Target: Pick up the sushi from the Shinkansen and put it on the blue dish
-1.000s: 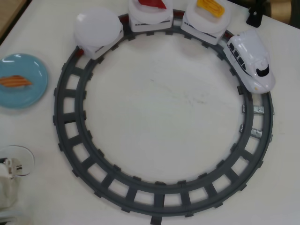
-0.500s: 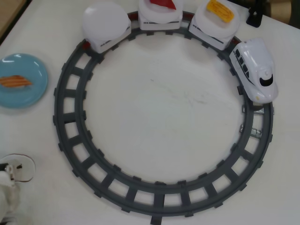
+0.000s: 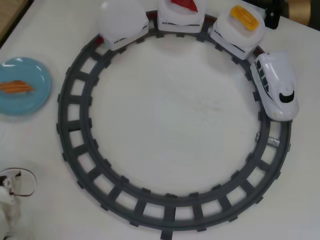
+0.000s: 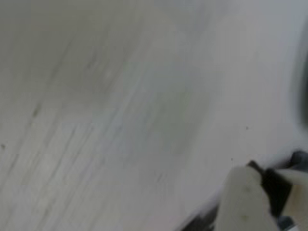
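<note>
A white table (image 3: 175, 115) carries a grey ring of track (image 3: 75, 150). The Shinkansen (image 3: 276, 85) sits on the track's right bend, its wagons bearing yellow sushi (image 3: 244, 17) and red sushi (image 3: 184, 4). The blue dish (image 3: 35, 97), left of the track, holds one orange piece (image 3: 15, 87). The arm (image 3: 10, 200) is at the lower left, well apart from the train; whether its jaws are open cannot be told.

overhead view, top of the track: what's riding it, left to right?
Empty white car → car with red sushi → car with yellow sushi → white Shinkansen engine, heading down the right-hand curve of the track.
</note>
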{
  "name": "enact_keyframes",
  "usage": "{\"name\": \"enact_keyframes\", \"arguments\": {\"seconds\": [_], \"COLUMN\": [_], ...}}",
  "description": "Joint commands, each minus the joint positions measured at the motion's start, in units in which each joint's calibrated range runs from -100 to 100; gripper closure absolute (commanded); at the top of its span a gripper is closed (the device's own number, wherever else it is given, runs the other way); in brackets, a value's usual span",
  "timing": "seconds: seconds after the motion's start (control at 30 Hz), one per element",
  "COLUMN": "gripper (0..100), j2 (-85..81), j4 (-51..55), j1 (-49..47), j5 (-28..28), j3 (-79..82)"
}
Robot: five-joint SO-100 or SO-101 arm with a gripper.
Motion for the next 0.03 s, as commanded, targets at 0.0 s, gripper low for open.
{"name": "enact_keyframes", "arguments": {"seconds": [0.0], "gripper": [97], "j2": [-0.2], "j4": [0.37], "j1": [0.12], "j5": [0.06], "j3": [0.1]}}
